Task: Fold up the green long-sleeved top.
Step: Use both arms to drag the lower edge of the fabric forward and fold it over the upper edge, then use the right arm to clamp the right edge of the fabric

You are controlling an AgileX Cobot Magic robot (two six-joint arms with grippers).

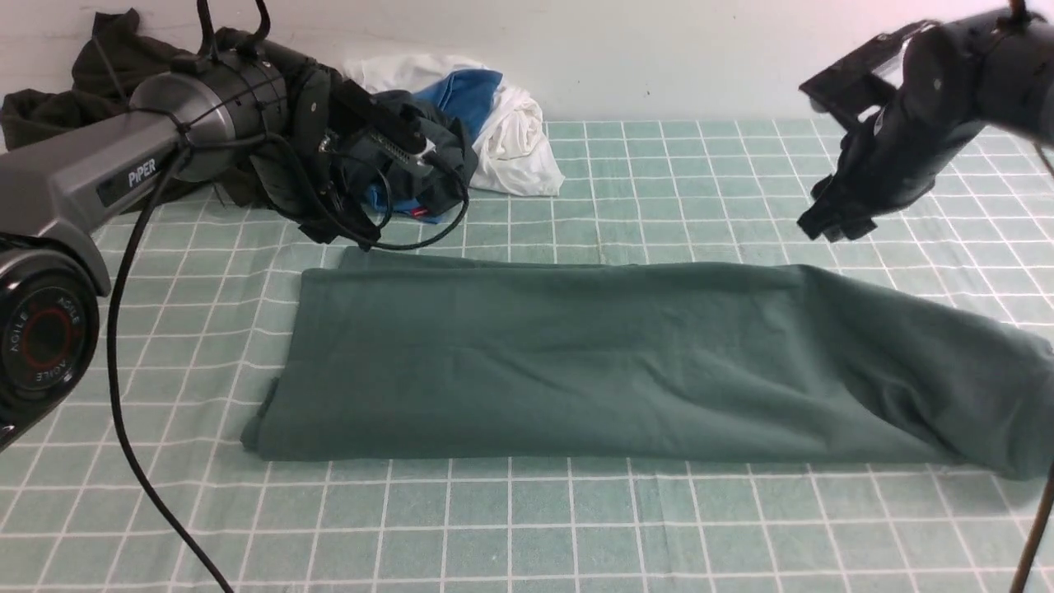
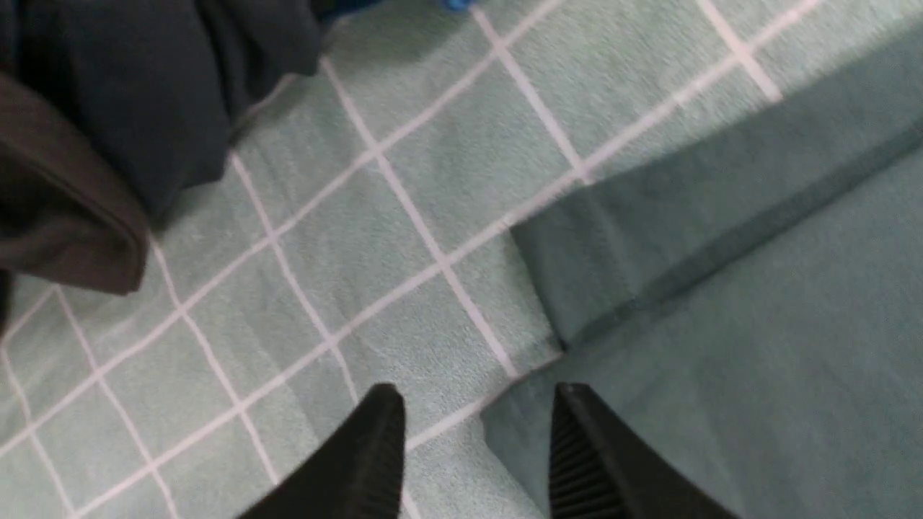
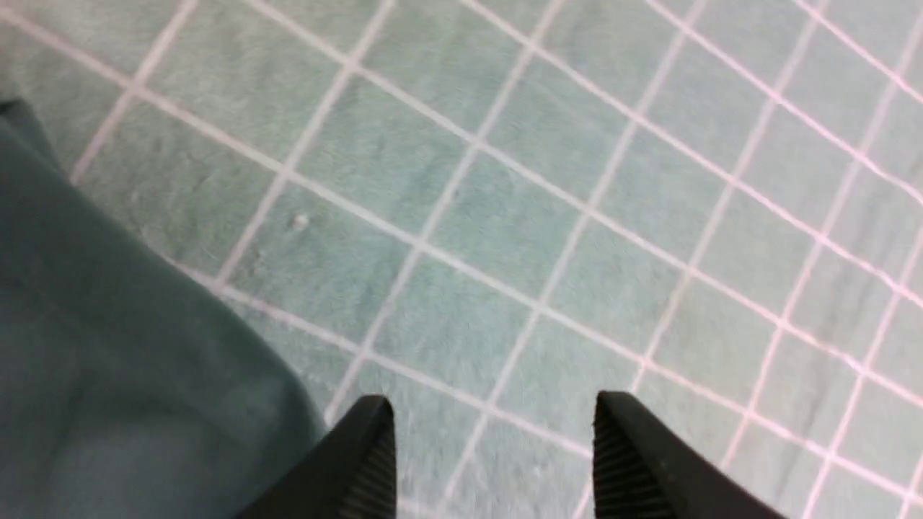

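Front view: the plain muted teal-green knit long-sleeved top (image 1: 626,362) lies folded into a long flat band across the middle of the pale green checked tablecloth (image 1: 576,527). Its right end is rounded and bulkier, and reaches the picture's right edge. Behind its left end sits a heap of other clothes — a dark olive-black garment (image 1: 49,107), a charcoal-navy garment (image 1: 449,148) and a white-and-blue one (image 1: 510,140). The left gripper (image 2: 476,404) hangs above the top's far left corner, jaws apart with nothing between them; one finger (image 2: 591,461) shows over the green fabric, the other over bare cloth. The right gripper (image 3: 494,414) is raised behind the far edge of the top's right-hand part — jaws likewise parted and empty, over the checked cloth just beside the top's edge.
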